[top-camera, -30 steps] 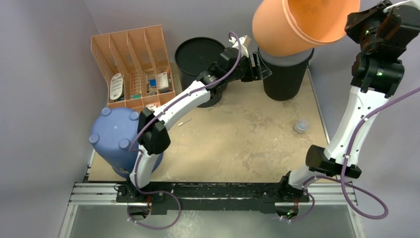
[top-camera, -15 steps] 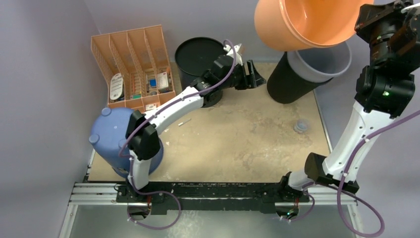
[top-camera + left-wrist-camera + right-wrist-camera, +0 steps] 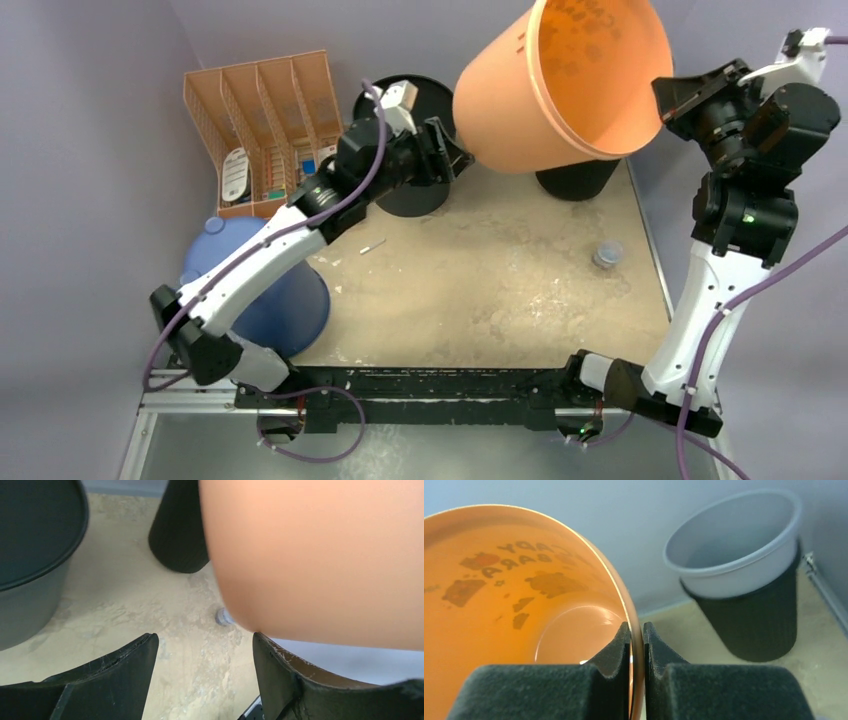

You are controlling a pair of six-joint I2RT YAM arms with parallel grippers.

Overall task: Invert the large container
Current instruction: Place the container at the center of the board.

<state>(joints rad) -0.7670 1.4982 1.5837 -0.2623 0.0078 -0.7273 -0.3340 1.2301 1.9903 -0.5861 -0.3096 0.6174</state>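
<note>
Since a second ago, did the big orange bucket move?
Yes. The orange bucket swung left, nearer the black tub beside the pink organizer.

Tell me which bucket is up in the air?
The orange bucket, pinched at its rim by the right jaws and tilted. The two black bins and the blue tub stand down below.

Large container (image 3: pixel 510 110) aloft, right of organizer (image 3: pixel 265 110)

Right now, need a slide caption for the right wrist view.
Right end effector pinching the rim of the orange container; grey tub nested in a black bin behind.
</note>
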